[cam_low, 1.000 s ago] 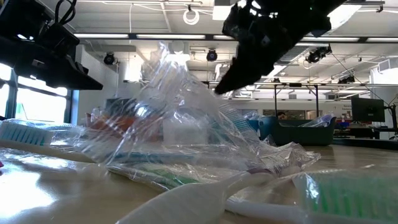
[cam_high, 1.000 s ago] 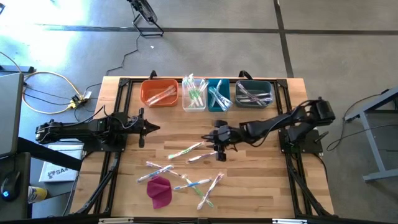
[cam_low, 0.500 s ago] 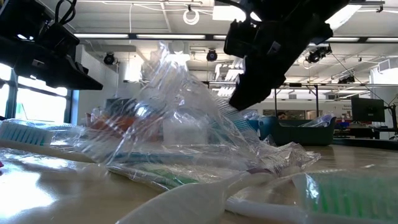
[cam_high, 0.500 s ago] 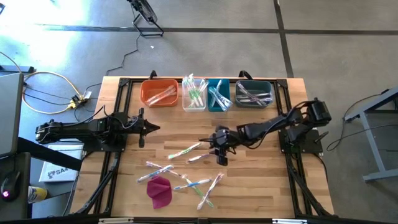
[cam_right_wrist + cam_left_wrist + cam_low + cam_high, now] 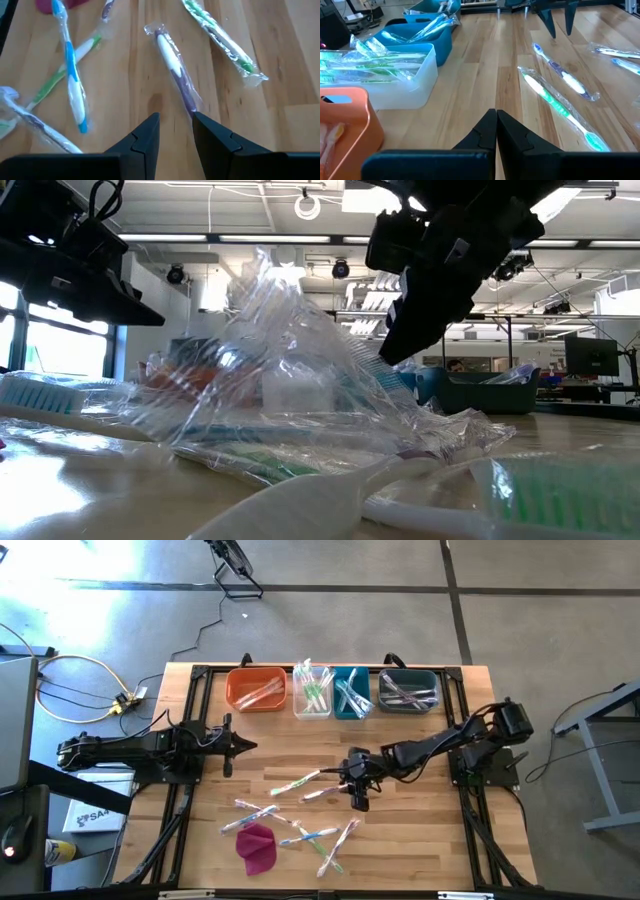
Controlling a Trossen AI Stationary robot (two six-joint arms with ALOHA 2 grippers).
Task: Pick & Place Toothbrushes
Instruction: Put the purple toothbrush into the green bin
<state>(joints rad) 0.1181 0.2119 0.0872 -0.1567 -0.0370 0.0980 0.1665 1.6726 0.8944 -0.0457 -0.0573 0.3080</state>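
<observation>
So the right end effector (image 5: pixel 359 802) is hanging low over the middle of the surface (image 5: pixel 420 840), fingers apart with nothing between them, lined up on the purple-and-white toothbrush (image 5: pixel 175 70). That brush lies loose in its clear wrapper, just ahead of the fingertips (image 5: pixel 152 120) in the right wrist view, with a green one (image 5: pixel 220 40) just beside it and a blue one (image 5: pixel 72 82) crossed over another green brush farther off. My guess at the step: come down and pinch the purple brush around mid-handle. To do it well I'd straddle the handle square across its length, not along it, and go for the stick rather than the crinkly film, since a grip on wrapper alone would probably slip. I'd also keep clear of the green neighbour so it doesn't get dragged along. The bins (image 5: pixel 334 692) sit in a row at the far edge, well apart from that brush. The left end effector (image 5: pixel 236 744) is parked with fingers together, off to the side of it.
</observation>
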